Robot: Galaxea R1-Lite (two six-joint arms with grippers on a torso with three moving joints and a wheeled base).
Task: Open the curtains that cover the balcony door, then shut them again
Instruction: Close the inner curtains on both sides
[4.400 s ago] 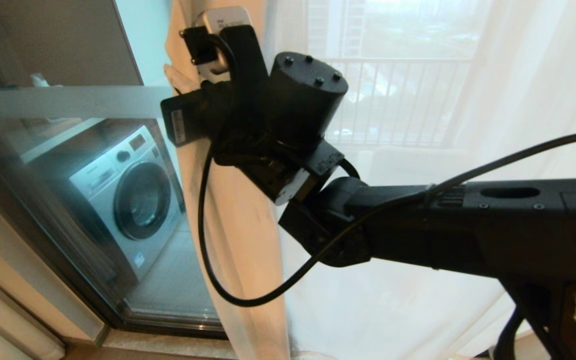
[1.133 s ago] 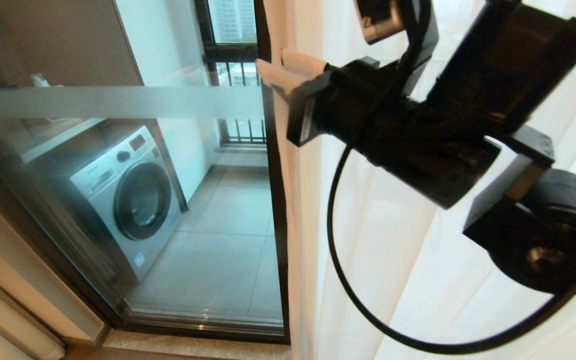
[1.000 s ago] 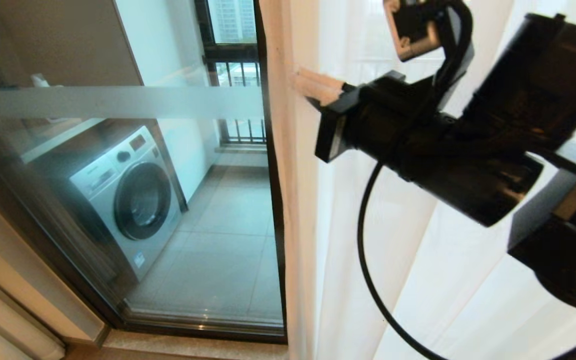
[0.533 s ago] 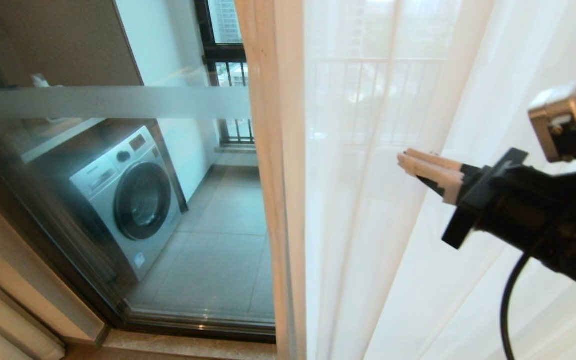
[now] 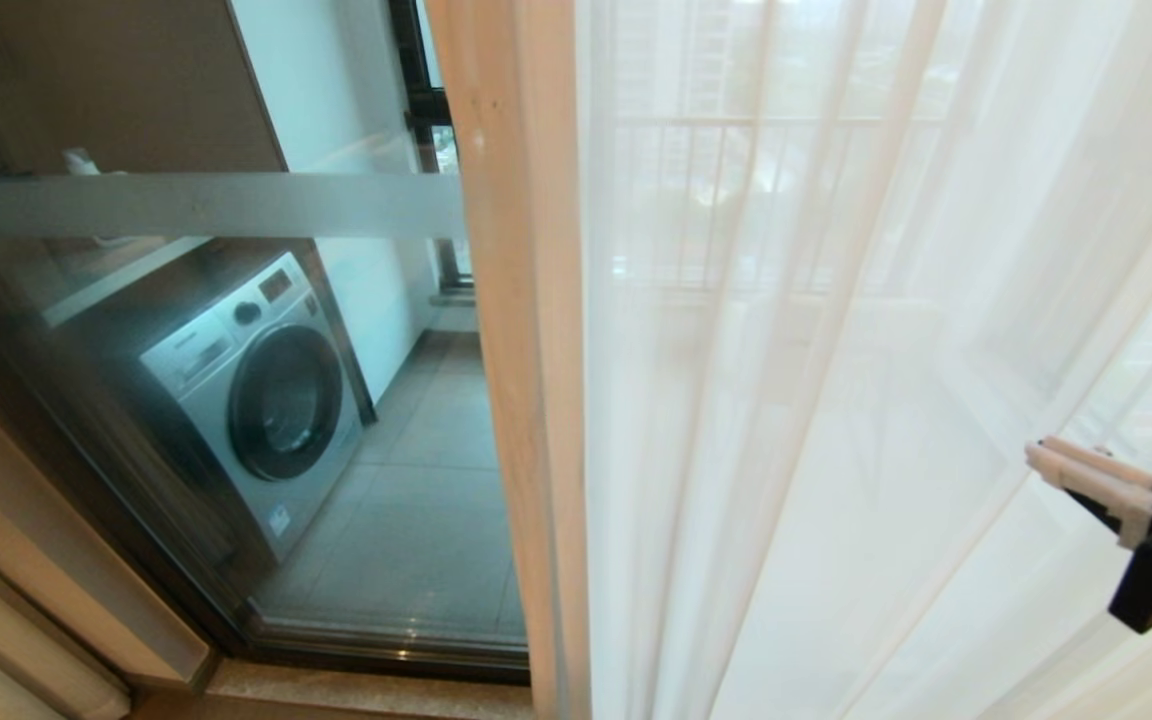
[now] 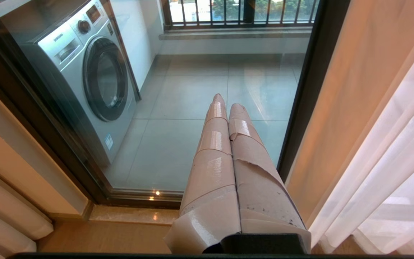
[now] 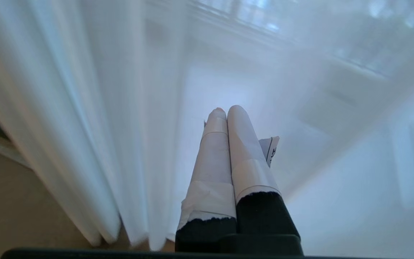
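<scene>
The sheer white curtains (image 5: 836, 350) hang in long folds over the right part of the head view. Their cream-beige hem (image 5: 516, 400) falls beside the uncovered glass of the balcony door (image 5: 406, 470), which carries a frosted band. My right gripper (image 5: 1034, 455) sits low at the right edge, shut and empty, in front of the fabric and apart from the hem. In the right wrist view the right gripper (image 7: 225, 109) points at the curtains (image 7: 84, 108). My left gripper (image 6: 226, 101) is shut on nothing and faces the balcony door (image 6: 257, 86), with the hem (image 6: 350, 90) beside it.
A silver washing machine (image 5: 256, 400) stands on the tiled balcony behind the glass. The door's dark bottom frame (image 5: 376, 655) meets a stone sill. A black-barred railing window (image 5: 428, 100) shows at the back. A beige wall panel (image 5: 16, 640) runs along the lower left.
My right arm has dropped from high in front of the curtains down to the lower right, away from the hem. The hem has swung a little leftward over the dark door post.
</scene>
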